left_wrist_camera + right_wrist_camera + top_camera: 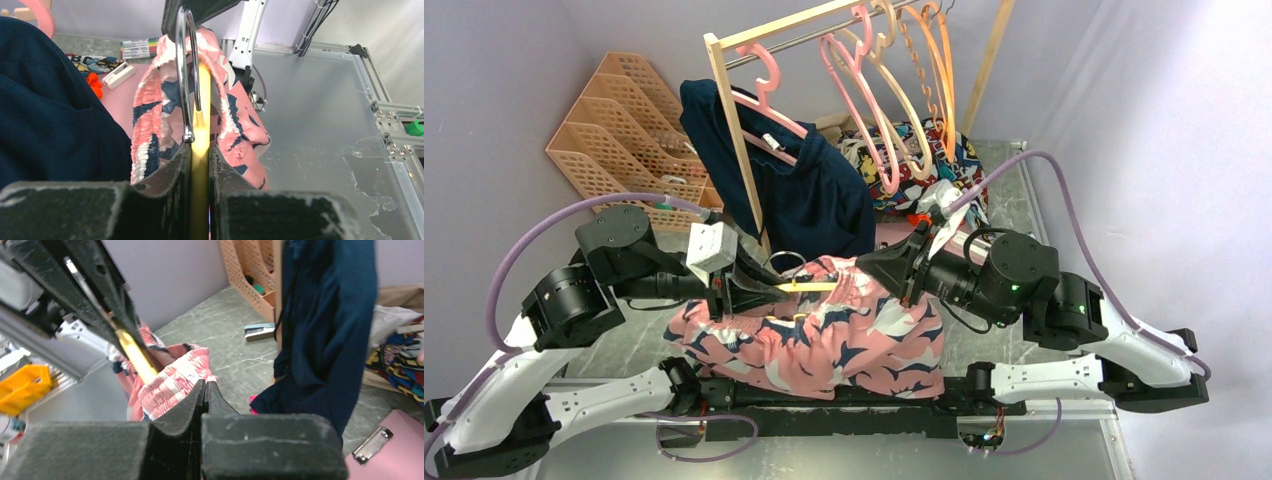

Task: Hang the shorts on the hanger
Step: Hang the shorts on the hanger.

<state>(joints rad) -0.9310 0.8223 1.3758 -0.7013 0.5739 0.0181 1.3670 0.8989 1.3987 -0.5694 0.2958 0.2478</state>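
Holds the hanger [204, 90] edge-on, pinched in the left gripper [200, 150], with the shorts [844, 340] bunched around its far end between both arms. Presses the right gripper [205, 387] shut at the waistband; cannot tell whether cloth is caught. Shows a marker pack [137, 48] only from the left wrist, print too small to read.

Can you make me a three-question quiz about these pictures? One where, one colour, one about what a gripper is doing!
1. Where are the shorts? A between the left gripper and right gripper B far off to one side C out of sight
2. What colour is the hanger in the left gripper? A pink B yellow C green
3. How is the left gripper? A wide open B out of view C shut on the hanger
Answers: 1 A, the top view shows it. 2 B, pale yellow shows between its fingers. 3 C, both fingers press the hanger.
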